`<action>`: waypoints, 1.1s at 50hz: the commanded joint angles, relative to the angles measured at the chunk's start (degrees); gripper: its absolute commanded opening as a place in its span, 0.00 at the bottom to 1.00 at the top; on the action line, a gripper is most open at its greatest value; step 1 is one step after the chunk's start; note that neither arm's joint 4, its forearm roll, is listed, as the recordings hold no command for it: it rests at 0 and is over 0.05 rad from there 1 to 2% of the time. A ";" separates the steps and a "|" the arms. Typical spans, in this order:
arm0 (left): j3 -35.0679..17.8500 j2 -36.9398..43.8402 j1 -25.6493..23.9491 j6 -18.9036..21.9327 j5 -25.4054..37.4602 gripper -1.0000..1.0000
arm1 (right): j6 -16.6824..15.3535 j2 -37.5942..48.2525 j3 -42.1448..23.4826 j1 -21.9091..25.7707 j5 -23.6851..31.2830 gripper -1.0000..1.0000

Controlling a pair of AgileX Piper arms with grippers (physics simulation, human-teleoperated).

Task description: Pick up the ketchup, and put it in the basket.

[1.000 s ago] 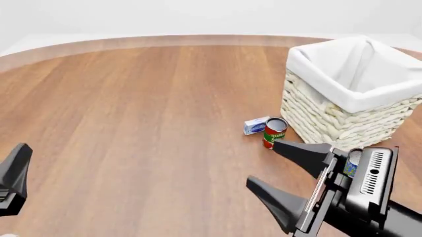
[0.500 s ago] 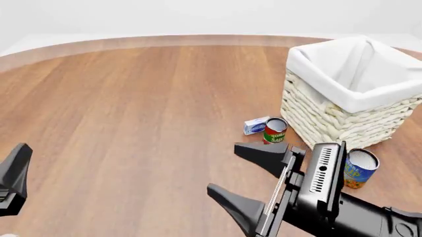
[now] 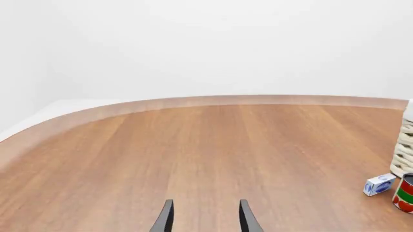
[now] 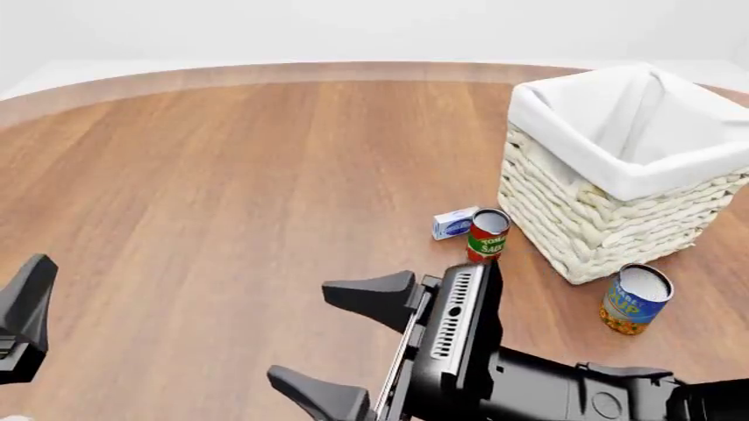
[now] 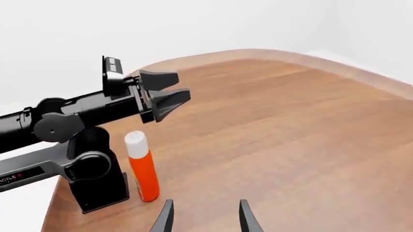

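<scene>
Two grippers show spread fingers holding nothing: our right gripper (image 4: 339,342) hangs over bare counter (image 4: 234,193) nearer us than the basket (image 4: 620,167), our left gripper (image 4: 26,320) far across from the basket at the near counter edge. The ketchup (image 5: 142,166) stands upright beside the left arm's base (image 5: 96,179), close to the counter's rim. A tomato can (image 4: 487,235) and small blue-and-white box (image 4: 453,223) sit just beside the basket, a blue can (image 4: 633,299) at its near corner.

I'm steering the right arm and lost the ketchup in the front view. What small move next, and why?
Probably keep swinging the open right gripper toward the orange-red, white-capped ketchup bottle: it stands upright beside the left arm's black base, ungrasped, seen only by the right wrist camera.
</scene>
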 commanded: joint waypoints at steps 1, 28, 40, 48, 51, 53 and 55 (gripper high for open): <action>0.00 0.00 0.00 0.00 0.00 1.00 | 1.06 3.45 -4.23 2.54 1.61 1.00; 0.00 0.00 0.00 0.00 0.00 1.00 | 2.82 9.12 -13.22 6.23 6.97 1.00; 0.00 0.00 0.00 0.00 0.00 1.00 | 3.89 11.14 -14.95 7.08 7.63 1.00; 0.00 0.00 0.00 0.00 0.00 1.00 | 4.71 12.33 -16.54 7.10 9.28 1.00; 0.00 0.00 0.00 0.00 0.00 1.00 | 5.24 12.90 -17.29 7.39 10.01 1.00; 0.00 0.00 0.00 0.00 0.00 1.00 | 5.21 13.04 -17.65 7.35 10.33 1.00; 0.00 0.00 0.00 0.00 0.00 1.00 | 5.37 13.28 -17.99 7.47 10.57 1.00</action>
